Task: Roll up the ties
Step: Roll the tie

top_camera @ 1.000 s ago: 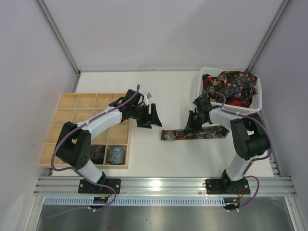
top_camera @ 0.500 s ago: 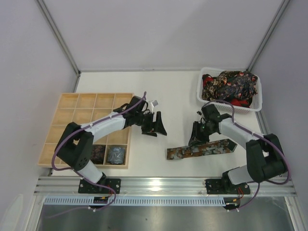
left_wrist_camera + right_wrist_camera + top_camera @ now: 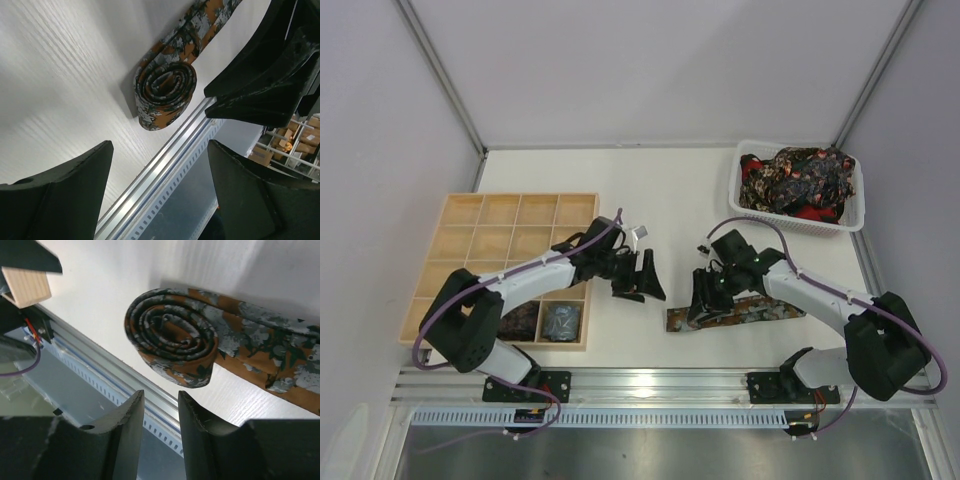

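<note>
Top external: arms reach inward; left tool (image 3: 642, 288) spread, right tool (image 3: 700, 305) ajar over tie (image 3: 760, 309).

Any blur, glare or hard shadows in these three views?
Top external: sharp, evenly lit, soft shadows only. Left wrist: brown-orange patterned rolled tie sharp, left pincer dark and featureless. Right wrist: same coil crisp, right pincer slightly soft; no harsh glare.

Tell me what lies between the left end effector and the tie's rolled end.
Only bare white table, seen in the left wrist view: the left end effector hangs apart from the rolled end.
</note>
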Robot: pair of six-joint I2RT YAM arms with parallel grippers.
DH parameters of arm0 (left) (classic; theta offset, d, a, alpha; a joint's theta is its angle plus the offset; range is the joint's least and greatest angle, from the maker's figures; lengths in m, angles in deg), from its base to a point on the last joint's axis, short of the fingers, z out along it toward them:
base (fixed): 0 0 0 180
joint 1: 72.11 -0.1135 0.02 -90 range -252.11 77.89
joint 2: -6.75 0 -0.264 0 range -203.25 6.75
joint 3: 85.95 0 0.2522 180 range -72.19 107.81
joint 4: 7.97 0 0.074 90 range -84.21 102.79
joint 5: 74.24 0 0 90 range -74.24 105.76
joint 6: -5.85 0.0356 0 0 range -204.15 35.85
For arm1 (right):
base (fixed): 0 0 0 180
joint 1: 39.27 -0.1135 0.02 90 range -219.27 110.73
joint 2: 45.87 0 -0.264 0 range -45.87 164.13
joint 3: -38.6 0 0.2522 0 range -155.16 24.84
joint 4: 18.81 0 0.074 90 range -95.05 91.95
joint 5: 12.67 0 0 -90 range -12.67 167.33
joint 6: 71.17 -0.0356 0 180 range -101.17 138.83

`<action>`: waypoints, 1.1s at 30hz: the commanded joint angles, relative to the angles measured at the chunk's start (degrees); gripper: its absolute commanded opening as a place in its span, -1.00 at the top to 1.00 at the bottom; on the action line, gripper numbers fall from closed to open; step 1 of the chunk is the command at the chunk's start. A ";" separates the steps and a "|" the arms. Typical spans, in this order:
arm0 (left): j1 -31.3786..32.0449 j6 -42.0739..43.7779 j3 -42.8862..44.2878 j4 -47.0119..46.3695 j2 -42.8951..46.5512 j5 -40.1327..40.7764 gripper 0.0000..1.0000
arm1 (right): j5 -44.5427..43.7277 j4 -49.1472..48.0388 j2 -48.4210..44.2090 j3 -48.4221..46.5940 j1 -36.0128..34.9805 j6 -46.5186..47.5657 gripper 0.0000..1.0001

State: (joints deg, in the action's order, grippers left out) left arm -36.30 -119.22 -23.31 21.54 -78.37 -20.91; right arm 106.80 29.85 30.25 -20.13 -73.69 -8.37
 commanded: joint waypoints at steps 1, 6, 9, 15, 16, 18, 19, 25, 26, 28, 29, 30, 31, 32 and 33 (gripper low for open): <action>2.50 -2.11 -2.65 -3.52 1.54 -0.95 -0.66 | -3.89 -1.85 -2.37 0.93 -0.30 -3.12 0.21; 3.65 -2.90 -5.20 -6.34 1.10 -1.13 -0.66 | -4.86 -4.74 -0.97 2.08 -0.30 -4.44 0.18; 3.83 -3.25 -5.99 -7.39 0.48 -2.09 -0.66 | -5.30 -6.32 0.87 2.17 -0.22 -4.00 0.17; 4.09 -3.77 -7.04 -9.67 -0.13 -3.93 -0.68 | -6.36 -8.44 4.03 1.90 1.54 -2.86 0.23; 4.09 -3.95 -7.22 -10.29 -0.13 -4.20 -0.69 | -6.27 -8.61 4.39 1.90 1.72 -2.25 0.24; 4.35 -4.13 -7.57 -11.26 -0.39 -4.20 -0.72 | -5.83 -8.70 5.88 1.55 2.51 -1.54 0.27; 4.35 -4.13 -7.66 -11.53 -0.57 -4.20 -0.73 | -5.83 -8.70 6.49 1.38 2.60 -0.76 0.28; 4.53 -3.60 -6.26 -13.19 -3.46 -3.68 -0.73 | -5.57 -8.35 9.57 0.15 4.35 2.15 0.33; 4.44 -3.69 -5.91 -13.81 -4.08 -3.76 -0.73 | -5.39 -8.53 9.92 -0.03 4.62 2.85 0.33; 4.53 -3.43 -4.50 -14.51 -6.10 -4.20 -0.73 | -4.96 -8.53 11.24 -0.20 5.06 3.47 0.33; 4.53 -3.34 -3.89 -15.30 -6.98 -4.73 -0.72 | -4.87 -8.44 11.59 -0.55 5.23 3.99 0.34; 4.70 -3.43 -3.10 -15.57 -7.68 -5.17 -0.72 | -4.78 -8.61 11.95 -0.73 5.50 4.26 0.35; 4.79 -3.51 -2.66 -17.14 -8.47 -5.61 -0.72 | -4.52 -8.70 12.38 -0.73 5.67 4.52 0.35; 5.05 -3.43 -2.22 -17.50 -10.31 -5.87 -0.72 | -4.08 -8.88 13.09 -0.91 6.11 4.70 0.35; 5.32 -3.34 -1.00 -17.68 -11.20 -6.31 -0.71 | -3.90 -9.14 13.53 -0.82 6.20 4.87 0.35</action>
State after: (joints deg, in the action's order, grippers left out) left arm -31.97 -123.06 -28.03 8.69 -87.40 -24.47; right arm 104.57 22.24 41.77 -19.89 -68.20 -6.32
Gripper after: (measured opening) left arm 0.859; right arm 0.328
